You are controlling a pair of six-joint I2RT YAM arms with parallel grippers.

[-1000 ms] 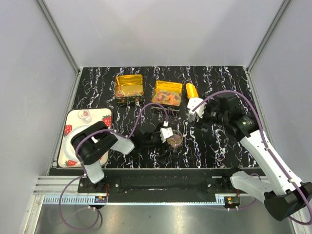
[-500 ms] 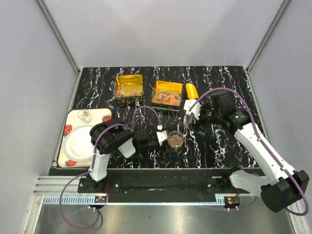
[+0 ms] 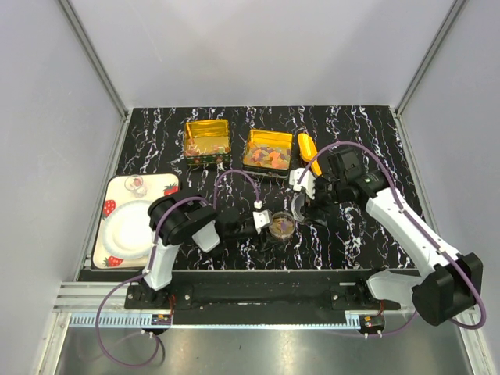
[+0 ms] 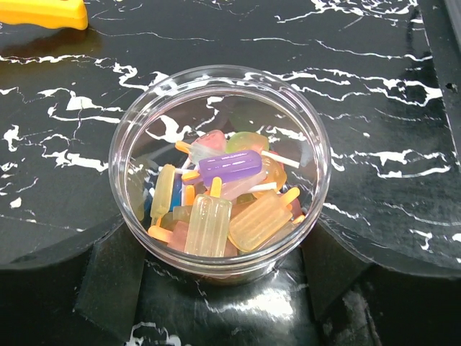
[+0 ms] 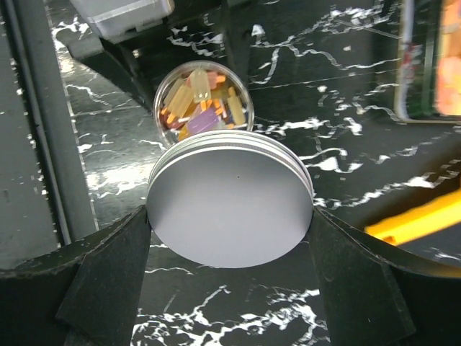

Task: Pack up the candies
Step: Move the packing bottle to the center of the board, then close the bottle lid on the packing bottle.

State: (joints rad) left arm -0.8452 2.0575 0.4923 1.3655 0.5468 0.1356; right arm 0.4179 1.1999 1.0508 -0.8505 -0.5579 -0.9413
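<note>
Two conditions to meet for the step in hand, judged to be lidding the filled jar: a steady jar and a level lid.

Locate the candies (image 4: 216, 198): translucent popsicle-shaped pieces, yellow, orange, pink and one purple, heaped inside the clear round jar (image 4: 318, 137) at lower centre of the top view. Note more candies in the open gold tin (image 3: 266, 167) toward upper centre, and only a few in a second gold tin (image 3: 205, 159) to its left.

Check the left gripper (image 4: 220, 277): fingers apart by the width of the jar, one dark pad (image 4: 108, 277) on each side, apparently pressed to the wall. Treat as a grip on the jar, and confirm no slip before pressing down.

Check the right gripper (image 5: 230, 223): fingers spread wide and clamped on the edge of the ridged silver lid (image 5: 230, 194). Lid held just right of the jar and tilted in the top view, covering the jar's near edge in the right wrist view.

Bring the lid square over the mouth, level it, lower until seated all round, then turn if threaded. Avoid descending tilted: likely a jammed lid or a tipped jar. Keep clear of the yellow scoop (image 3: 308, 145), above and right of the jar in the top view.
</note>
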